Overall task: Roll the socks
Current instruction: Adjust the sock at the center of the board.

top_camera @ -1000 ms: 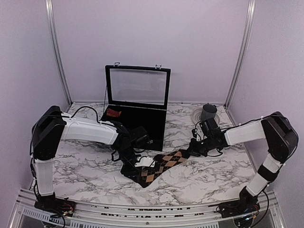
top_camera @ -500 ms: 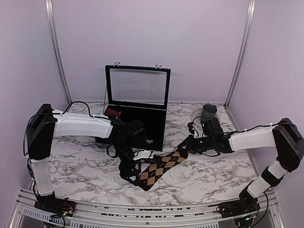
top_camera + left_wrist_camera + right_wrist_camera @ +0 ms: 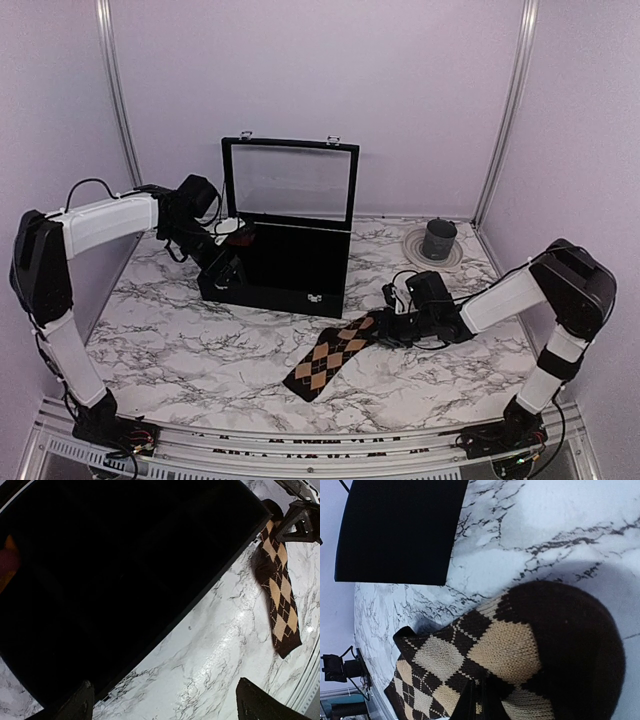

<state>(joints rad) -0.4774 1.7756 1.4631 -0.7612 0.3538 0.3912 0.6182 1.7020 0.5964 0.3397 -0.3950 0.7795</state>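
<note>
1. Dark brown-black argyle sock with tan diamonds: lies flat and unrolled on the white marble-pattern table, near the front edge. A second ago the left claw bore on its near end; nothing rests there now.
2. Right gripper: low on the table, pinched shut on the fabric by the sock's rounded dark end.
3. Left gripper: spread wide and empty, withdrawn to above the black hinged case.
4. Magenta-red sock: in the case's left part.
5. Reading: rolling appears not begun; the left arm seems set to fetch the second sock.
</note>
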